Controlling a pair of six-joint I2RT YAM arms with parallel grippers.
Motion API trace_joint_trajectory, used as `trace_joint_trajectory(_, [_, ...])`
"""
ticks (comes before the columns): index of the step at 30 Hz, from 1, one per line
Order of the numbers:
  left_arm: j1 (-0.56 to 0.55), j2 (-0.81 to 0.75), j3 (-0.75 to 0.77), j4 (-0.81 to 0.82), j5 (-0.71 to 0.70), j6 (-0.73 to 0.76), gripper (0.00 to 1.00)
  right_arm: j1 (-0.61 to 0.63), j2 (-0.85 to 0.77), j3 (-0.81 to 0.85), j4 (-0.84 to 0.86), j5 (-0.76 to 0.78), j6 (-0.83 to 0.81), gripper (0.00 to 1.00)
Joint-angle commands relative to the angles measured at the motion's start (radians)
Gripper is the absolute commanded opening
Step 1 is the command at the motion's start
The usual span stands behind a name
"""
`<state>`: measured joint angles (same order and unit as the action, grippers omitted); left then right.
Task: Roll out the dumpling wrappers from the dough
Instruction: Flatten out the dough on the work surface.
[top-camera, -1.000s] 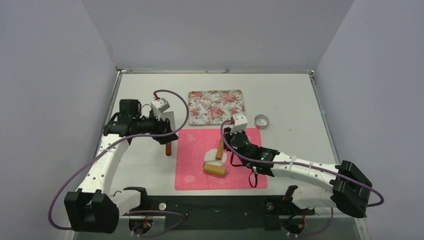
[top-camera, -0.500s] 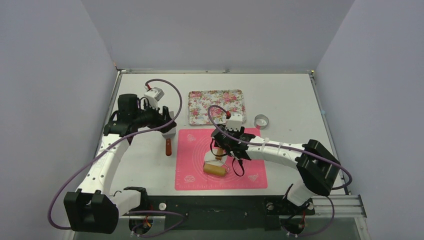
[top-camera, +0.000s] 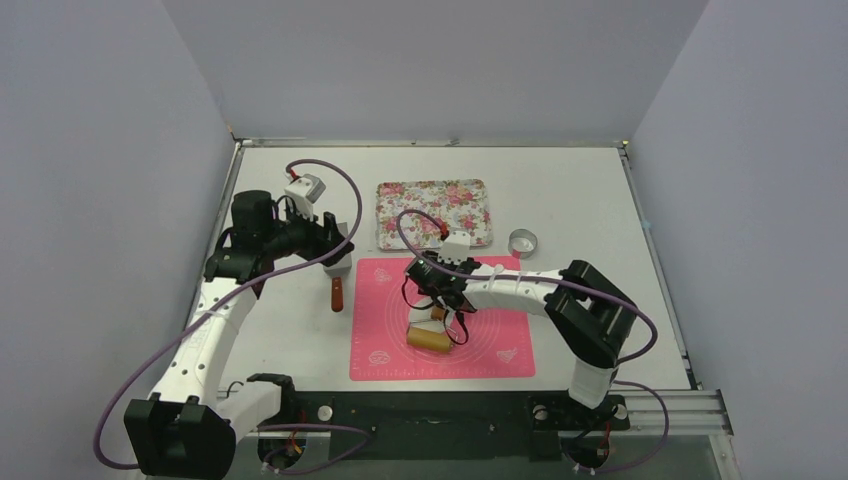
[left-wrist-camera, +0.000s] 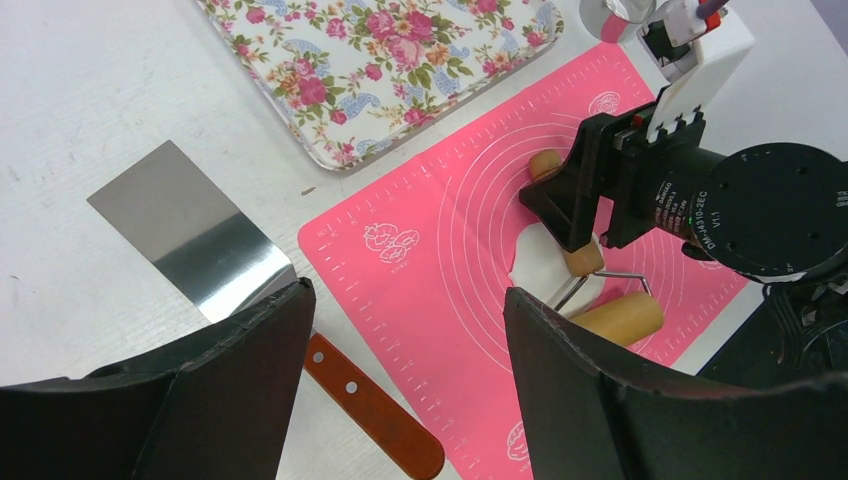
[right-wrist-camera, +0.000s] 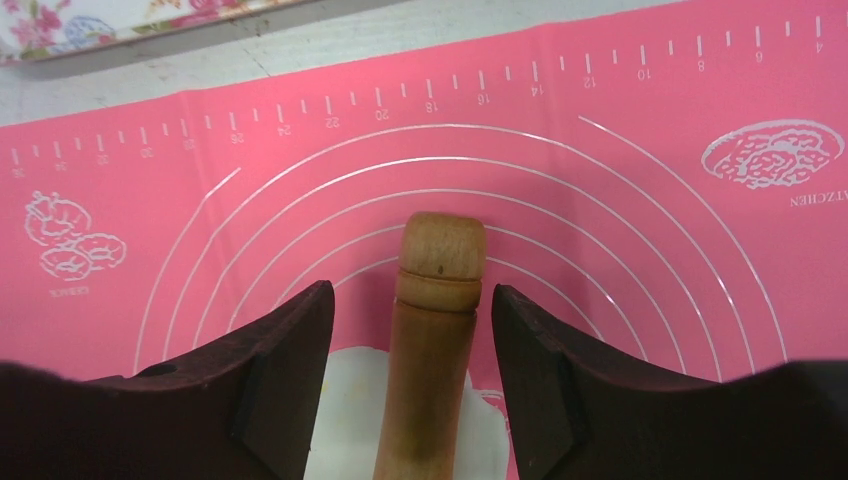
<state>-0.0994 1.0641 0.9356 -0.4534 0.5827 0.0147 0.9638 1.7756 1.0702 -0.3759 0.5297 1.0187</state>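
Dough (left-wrist-camera: 538, 268): one white patch, centre of pink mat (left-wrist-camera: 420, 270); one roller (left-wrist-camera: 620, 318). Right pincer (right-wrist-camera: 410, 295) released, straddling roller handle. Left pincer (left-wrist-camera: 408, 290) spread, empty, frame left.

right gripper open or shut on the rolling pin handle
Open. On the right gripper, the fingers flank the roller handle with gaps showing mat between, not clamped.

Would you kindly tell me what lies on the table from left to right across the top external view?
Wooden-handled scraper → floral tray → metal ring cutter. The pink mat and the roller overlap the tray's span, so I leave them out.
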Motion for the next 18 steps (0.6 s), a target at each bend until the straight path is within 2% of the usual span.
trace_joint_trajectory(1, [-0.005,-0.009,0.002,0.047,0.028,-0.009,0.68,0.003,0.006,-0.027,-0.001,0.003,0.046,0.54])
trace_joint_trajectory(4, [-0.003,-0.001,0.000,0.050,0.028,-0.009,0.68,-0.006,0.041,-0.037,0.021,-0.033,0.030,0.49])
trace_joint_trajectory(6, [-0.003,0.002,0.002,0.054,0.029,-0.009,0.68,-0.019,0.061,-0.043,0.041,-0.046,0.022,0.40])
trace_joint_trajectory(10, [-0.002,0.010,0.012,0.048,0.039,-0.009,0.68,-0.044,0.048,-0.089,0.107,-0.053,0.002,0.15])
trace_joint_trajectory(11, [-0.002,0.011,0.015,0.046,0.048,-0.009,0.68,-0.047,0.040,-0.102,0.133,-0.057,-0.005,0.06])
trace_joint_trajectory(12, [-0.001,0.015,0.014,0.045,0.054,-0.009,0.68,-0.049,0.022,-0.108,0.149,-0.065,-0.029,0.01])
trace_joint_trajectory(16, [-0.003,0.024,0.010,0.039,0.113,-0.004,0.68,-0.041,-0.079,-0.156,0.254,-0.086,-0.098,0.00])
trace_joint_trajectory(18, [-0.005,0.028,0.011,0.035,0.144,0.001,0.68,-0.028,-0.162,-0.228,0.376,-0.084,-0.135,0.00])
